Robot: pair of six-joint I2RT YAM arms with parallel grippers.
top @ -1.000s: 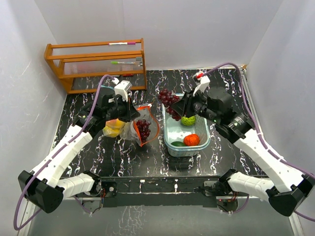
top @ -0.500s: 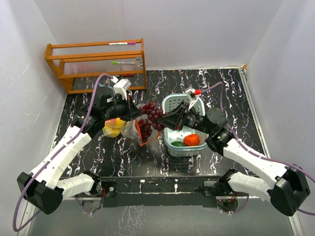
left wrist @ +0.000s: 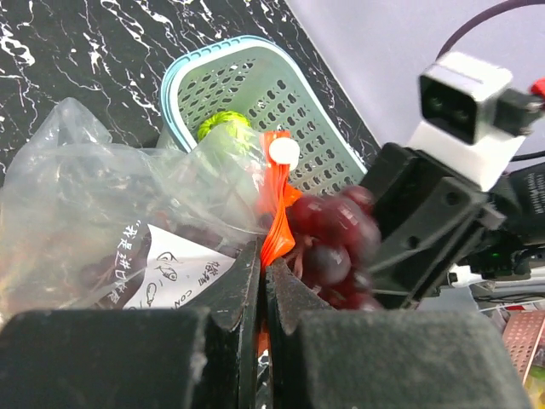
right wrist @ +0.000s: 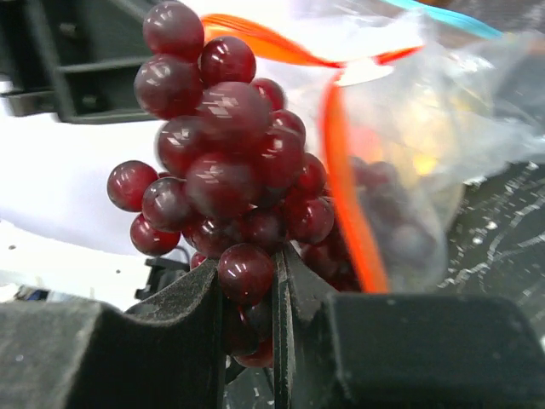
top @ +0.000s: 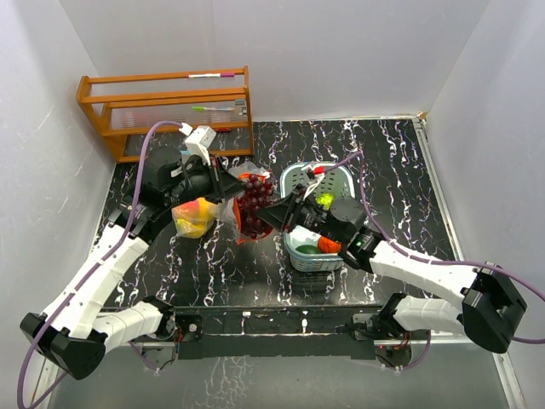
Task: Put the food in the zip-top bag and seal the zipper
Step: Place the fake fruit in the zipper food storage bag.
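My left gripper (top: pixel 225 184) is shut on the orange zipper edge (left wrist: pixel 274 223) of the clear zip-top bag (top: pixel 217 220) and holds its mouth up and open toward the right. The bag holds dark grapes (right wrist: pixel 400 226). My right gripper (top: pixel 272 215) is shut on a bunch of dark purple grapes (right wrist: pixel 223 153), held at the bag's mouth (top: pixel 255 194). The bunch also shows blurred in the left wrist view (left wrist: pixel 332 243). A bumpy green fruit (top: pixel 324 200) and an orange-red fruit (top: pixel 329 245) lie in the teal basket (top: pixel 294 250).
A wooden rack (top: pixel 166 106) with pens stands at the back left. The basket (left wrist: pixel 281 85) sits just right of the bag, under my right arm. White walls close in the left, right and back sides.
My right gripper has carried the grape bunch left from above the basket to the bag's mouth. My left gripper has lifted the bag's edge a little higher and further back.
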